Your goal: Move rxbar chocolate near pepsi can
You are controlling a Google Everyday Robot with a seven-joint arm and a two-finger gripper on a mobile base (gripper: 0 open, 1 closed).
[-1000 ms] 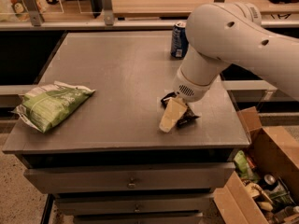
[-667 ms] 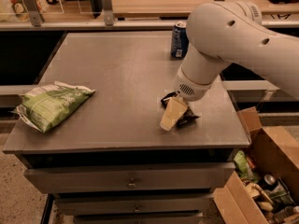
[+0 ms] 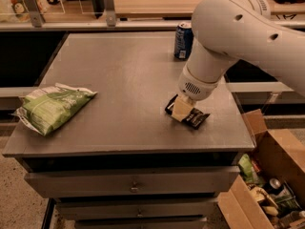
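The single camera stands high off the table's (image 3: 128,80) 6 o'clock edge, looking down toward 12 o'clock from fairly near, with the gripper (image 3: 181,113) at 4 o'clock.

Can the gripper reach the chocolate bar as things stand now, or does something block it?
Probably yes. The gripper rests right on the chocolate bar near the table's front right corner. The can stands at the back and the green bag lies far left, so neither blocks it.

Tool (image 3: 180,111) (on rxbar chocolate (image 3: 198,119)) slightly rightward
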